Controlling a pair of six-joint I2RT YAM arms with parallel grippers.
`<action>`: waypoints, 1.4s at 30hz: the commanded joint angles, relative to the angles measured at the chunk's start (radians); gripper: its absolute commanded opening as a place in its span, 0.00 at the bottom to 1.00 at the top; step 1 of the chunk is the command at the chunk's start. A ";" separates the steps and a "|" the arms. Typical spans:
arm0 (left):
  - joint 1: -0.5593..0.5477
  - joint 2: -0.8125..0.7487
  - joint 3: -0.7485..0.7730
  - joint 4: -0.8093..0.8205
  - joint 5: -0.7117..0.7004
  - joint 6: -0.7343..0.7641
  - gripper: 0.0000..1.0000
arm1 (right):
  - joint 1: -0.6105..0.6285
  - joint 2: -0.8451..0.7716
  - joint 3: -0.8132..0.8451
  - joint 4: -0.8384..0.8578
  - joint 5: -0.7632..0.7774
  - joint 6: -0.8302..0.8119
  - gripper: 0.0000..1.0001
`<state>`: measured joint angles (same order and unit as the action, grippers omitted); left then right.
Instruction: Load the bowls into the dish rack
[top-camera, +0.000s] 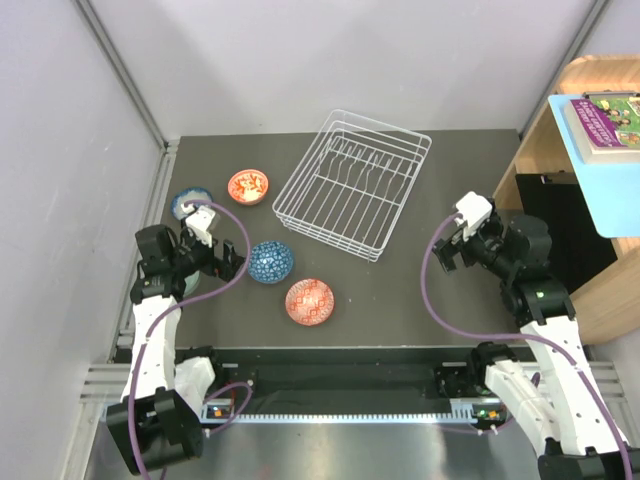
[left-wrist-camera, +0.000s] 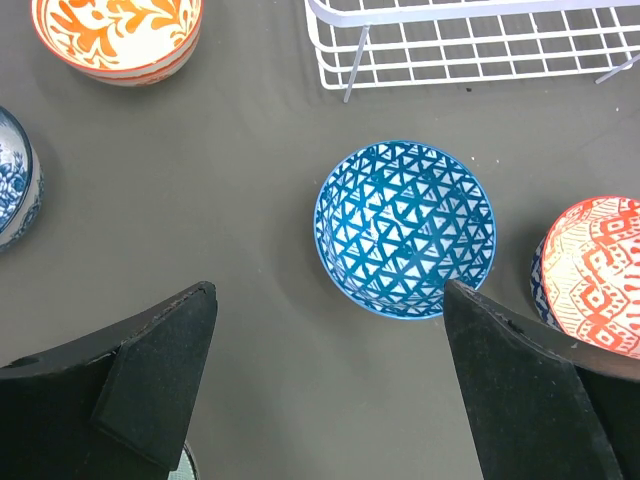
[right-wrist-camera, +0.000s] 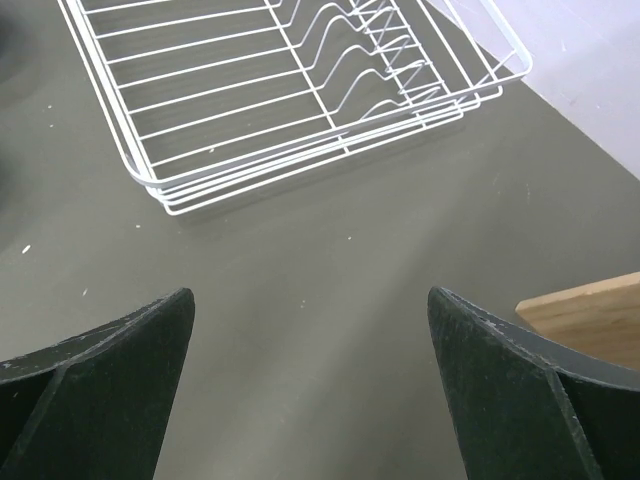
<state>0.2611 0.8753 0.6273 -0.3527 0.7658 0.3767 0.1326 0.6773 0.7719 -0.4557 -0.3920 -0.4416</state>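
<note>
The white wire dish rack (top-camera: 350, 185) stands empty at the back middle of the dark table; it also shows in the left wrist view (left-wrist-camera: 470, 40) and the right wrist view (right-wrist-camera: 280, 90). A blue triangle-patterned bowl (top-camera: 271, 262) (left-wrist-camera: 405, 228) lies just ahead of my open, empty left gripper (top-camera: 230, 263) (left-wrist-camera: 328, 290). An orange-red bowl (top-camera: 310, 301) (left-wrist-camera: 598, 275) sits to its right. An orange flower-patterned bowl (top-camera: 248, 186) (left-wrist-camera: 118, 38) and a blue-and-white bowl (top-camera: 188, 203) (left-wrist-camera: 12, 180) sit at the left. The pale green bowl is hidden. My right gripper (top-camera: 447, 250) (right-wrist-camera: 310, 295) is open and empty over bare table, right of the rack.
A wooden shelf unit (top-camera: 590, 210) (right-wrist-camera: 585, 315) stands at the right edge, with a light blue board and a book (top-camera: 605, 125) on top. Grey walls close off the back and left. A metal rail (top-camera: 165, 175) runs along the table's left side.
</note>
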 joint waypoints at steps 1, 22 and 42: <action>0.006 -0.002 0.012 0.020 0.017 0.008 0.99 | -0.010 0.005 -0.002 0.043 -0.002 0.000 1.00; 0.004 -0.006 0.018 -0.020 0.059 0.056 0.99 | -0.011 0.018 -0.010 0.026 0.019 -0.077 1.00; -0.022 0.022 0.067 -0.014 0.092 0.045 0.99 | -0.008 0.094 0.029 0.084 0.059 0.032 1.00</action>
<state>0.2604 0.8818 0.6273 -0.3885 0.8379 0.4423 0.1326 0.7334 0.7525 -0.4461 -0.3538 -0.4927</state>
